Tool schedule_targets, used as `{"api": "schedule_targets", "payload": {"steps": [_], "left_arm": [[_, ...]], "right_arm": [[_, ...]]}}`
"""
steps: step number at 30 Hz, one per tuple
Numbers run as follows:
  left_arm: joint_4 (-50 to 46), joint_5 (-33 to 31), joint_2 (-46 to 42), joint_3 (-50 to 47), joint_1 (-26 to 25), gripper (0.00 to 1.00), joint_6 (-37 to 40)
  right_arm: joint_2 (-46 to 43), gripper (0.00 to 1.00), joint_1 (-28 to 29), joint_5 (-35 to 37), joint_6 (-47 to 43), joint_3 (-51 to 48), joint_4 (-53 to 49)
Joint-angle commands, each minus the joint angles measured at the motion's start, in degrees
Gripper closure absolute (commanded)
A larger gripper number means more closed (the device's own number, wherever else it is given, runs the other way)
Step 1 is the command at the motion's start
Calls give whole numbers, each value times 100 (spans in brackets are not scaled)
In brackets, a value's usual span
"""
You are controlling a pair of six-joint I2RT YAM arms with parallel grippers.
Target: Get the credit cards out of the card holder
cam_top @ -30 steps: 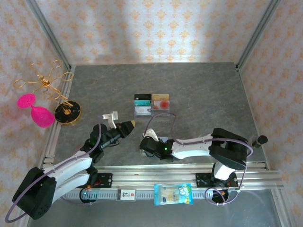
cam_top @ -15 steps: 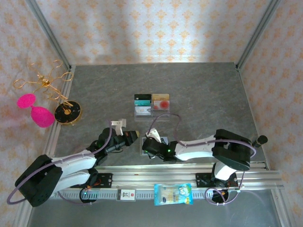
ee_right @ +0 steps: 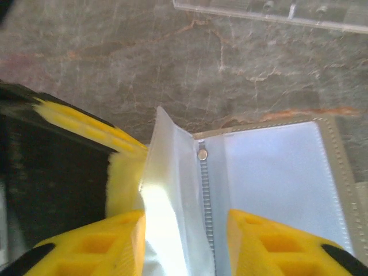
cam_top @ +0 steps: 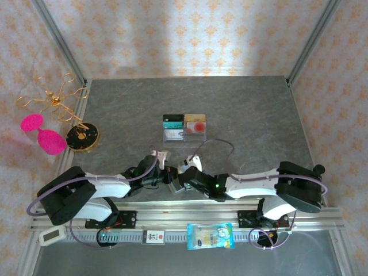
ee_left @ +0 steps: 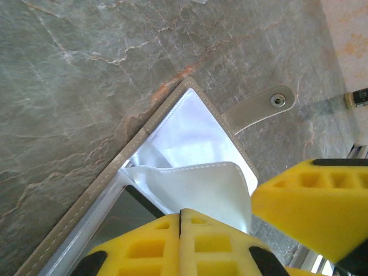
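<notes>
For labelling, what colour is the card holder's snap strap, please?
Grey-tan strap, best in left wrist view.

Back wall [cam_top: 184,34] and both side walls: cream wallpaper with a repeating orange motif. Bright soft patch [cam_top: 184,57] on the middle of the back wall. Table top [cam_top: 247,115] is grey, marble-look, with pale and rusty veins. Aluminium posts slant up at the rear corners, left [cam_top: 57,41] and right [cam_top: 313,40]. Extrusion rail [cam_top: 190,210] runs along the near edge. The strip below it [cam_top: 322,253] looks like bare metal sheet.
</notes>
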Motion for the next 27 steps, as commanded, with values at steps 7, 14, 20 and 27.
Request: {"api": "schedule_targets", "payload": {"steps": [7,14,20,27], "left_arm": [[-270,13,718,798,-544,94,148],[-136,265,1668,1496,-577,94,190],[-426,-285,453,936,-469,94,61],[-954,-442,-735,-173,-367,100,-312]], "right_arm": [[-1621,58,-183,583,573,-679,-29],[-2274,63,-375,274,747,-952,-309],[-2349,73,-828,-1016,428,-902,-60],[-1091,83,-1563,-3071,-5,-459,321]]}}
